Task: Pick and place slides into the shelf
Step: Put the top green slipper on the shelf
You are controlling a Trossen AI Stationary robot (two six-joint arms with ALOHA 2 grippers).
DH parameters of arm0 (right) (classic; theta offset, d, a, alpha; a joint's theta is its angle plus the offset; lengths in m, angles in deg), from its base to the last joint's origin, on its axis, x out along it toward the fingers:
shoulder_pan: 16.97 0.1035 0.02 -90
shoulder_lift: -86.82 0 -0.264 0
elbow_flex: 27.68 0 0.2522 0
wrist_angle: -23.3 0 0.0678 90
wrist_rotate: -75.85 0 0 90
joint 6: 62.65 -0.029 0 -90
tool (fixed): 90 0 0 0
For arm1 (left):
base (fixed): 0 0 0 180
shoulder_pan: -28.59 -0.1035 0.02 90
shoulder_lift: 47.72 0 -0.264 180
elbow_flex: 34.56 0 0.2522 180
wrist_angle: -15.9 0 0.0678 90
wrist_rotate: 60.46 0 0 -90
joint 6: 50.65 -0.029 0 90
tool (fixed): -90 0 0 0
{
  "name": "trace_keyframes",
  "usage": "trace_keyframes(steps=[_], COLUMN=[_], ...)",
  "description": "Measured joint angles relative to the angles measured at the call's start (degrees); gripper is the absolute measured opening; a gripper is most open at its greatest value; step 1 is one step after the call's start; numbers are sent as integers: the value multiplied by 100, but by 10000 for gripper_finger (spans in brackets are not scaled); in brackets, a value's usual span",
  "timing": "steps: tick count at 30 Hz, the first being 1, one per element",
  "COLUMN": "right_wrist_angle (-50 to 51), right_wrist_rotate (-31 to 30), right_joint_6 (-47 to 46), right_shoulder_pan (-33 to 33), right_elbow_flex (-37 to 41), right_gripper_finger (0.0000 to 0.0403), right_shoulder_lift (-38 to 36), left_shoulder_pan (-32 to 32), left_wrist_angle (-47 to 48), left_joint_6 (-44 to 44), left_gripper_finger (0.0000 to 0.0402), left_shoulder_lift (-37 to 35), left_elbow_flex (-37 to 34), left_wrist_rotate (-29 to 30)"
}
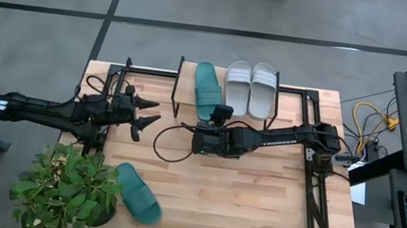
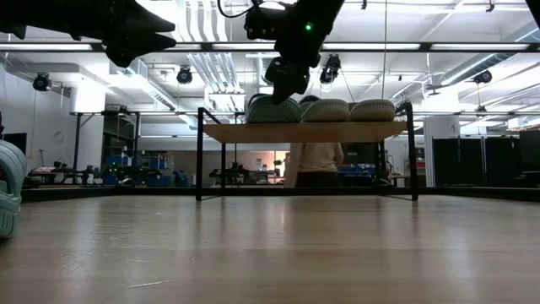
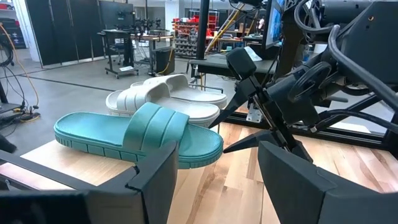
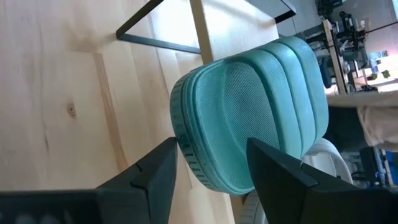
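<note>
Three slides sit on the shelf (image 1: 300, 95) now: a teal slide (image 1: 207, 89) at its left end and two grey slides (image 1: 251, 87) just beside it. The right hand (image 1: 218, 121) hangs at that teal slide's near end, fingers parted, gripping nothing. Left of the shelf, the left hand (image 1: 144, 116) waits open and empty. The second teal slide (image 1: 137, 193) lies on the desk (image 1: 255, 200), well away from the shelf, beside a potted plant (image 1: 67, 191).

Both arms (image 1: 263, 138) are matte black with blocky joints. A black cable (image 1: 165, 136) loops behind the right gripper's (image 4: 211, 168) angular dark fingers (image 4: 152, 174). A green light (image 2: 307, 27) glows above them.
</note>
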Motion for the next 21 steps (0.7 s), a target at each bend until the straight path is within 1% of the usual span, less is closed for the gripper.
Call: trace_keyframes(steps=[21], right_wrist_angle=[108], right_wrist_rotate=[0], right_joint_6=[-30], right_shoulder_pan=[315], right_elbow_flex=[0], right_gripper_finger=[185], right_shoulder_lift=[-291], left_shoulder_pan=[-2], left_wrist_angle=[2], left_joint_6=[0], left_gripper_finger=[207], left_shoulder_lift=[0], left_elbow_flex=[0], left_wrist_rotate=[0])
